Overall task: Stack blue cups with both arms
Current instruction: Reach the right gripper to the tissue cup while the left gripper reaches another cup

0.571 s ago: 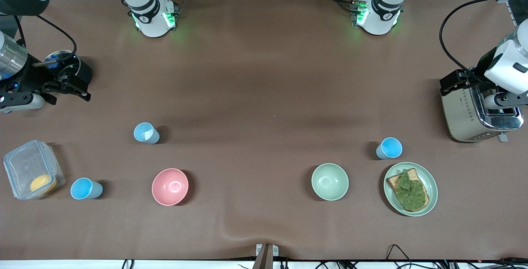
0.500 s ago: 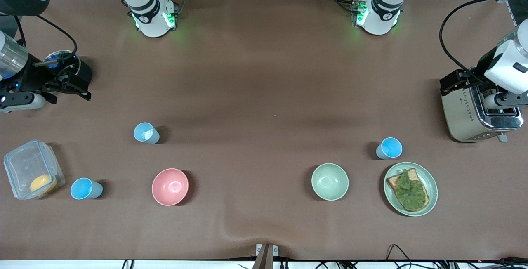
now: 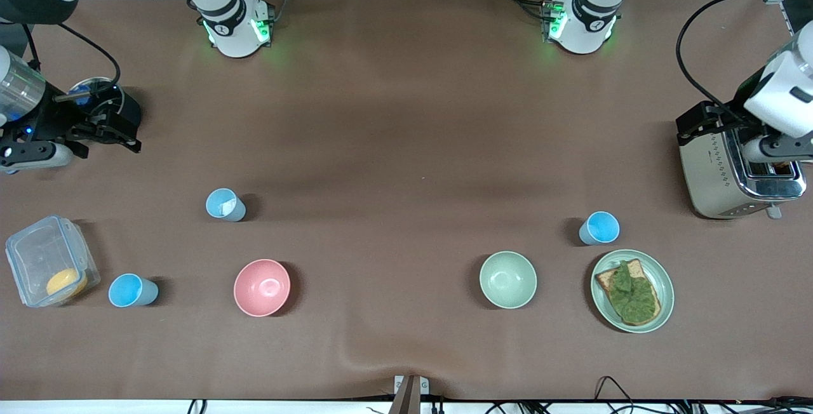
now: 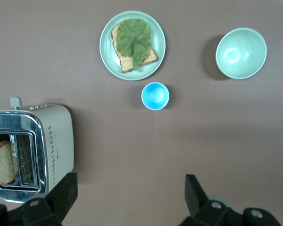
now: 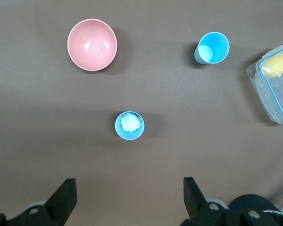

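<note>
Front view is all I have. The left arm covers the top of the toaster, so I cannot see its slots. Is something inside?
Observer: Yes. The left wrist view shows a slice of bread standing in one slot of the toaster.
Operator: Is the left gripper open?
Observer: Open, its fingers wide apart over the bare table, holding nothing.
Operator: The blue cup farthest from my camera looks pale inside. Why?
Observer: The right wrist view shows a white lump lying in it.

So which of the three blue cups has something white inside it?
The blue cup farther from the front camera than the pink bowl; the right wrist view shows a whitish lump inside. The other two look empty.
</note>
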### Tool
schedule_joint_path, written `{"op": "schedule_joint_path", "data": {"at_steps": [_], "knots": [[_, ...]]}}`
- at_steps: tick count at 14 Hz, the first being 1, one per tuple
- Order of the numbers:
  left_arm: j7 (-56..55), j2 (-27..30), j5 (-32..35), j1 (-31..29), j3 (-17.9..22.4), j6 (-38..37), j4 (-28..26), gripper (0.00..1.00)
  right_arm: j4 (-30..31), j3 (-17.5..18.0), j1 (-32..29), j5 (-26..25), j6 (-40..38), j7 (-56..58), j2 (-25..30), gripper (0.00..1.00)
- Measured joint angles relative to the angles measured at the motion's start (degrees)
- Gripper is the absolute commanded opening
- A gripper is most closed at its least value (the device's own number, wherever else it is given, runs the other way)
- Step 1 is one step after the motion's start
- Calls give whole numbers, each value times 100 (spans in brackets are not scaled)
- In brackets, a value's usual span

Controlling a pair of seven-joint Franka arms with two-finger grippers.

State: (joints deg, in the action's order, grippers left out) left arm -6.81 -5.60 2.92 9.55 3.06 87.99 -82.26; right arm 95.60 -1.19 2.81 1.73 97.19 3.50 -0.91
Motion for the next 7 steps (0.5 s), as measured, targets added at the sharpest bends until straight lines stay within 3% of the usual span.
{"op": "schedule_joint_path", "data": {"at_steps": [3, 7], "knots": [[2, -48, 0, -33, 89, -9, 64, 100, 8, 3, 135, -37, -47, 0, -73, 100], [2, -178, 0, -59, 100, -62, -84, 100, 32, 7, 554, -61, 71, -10, -658, 100]]}}
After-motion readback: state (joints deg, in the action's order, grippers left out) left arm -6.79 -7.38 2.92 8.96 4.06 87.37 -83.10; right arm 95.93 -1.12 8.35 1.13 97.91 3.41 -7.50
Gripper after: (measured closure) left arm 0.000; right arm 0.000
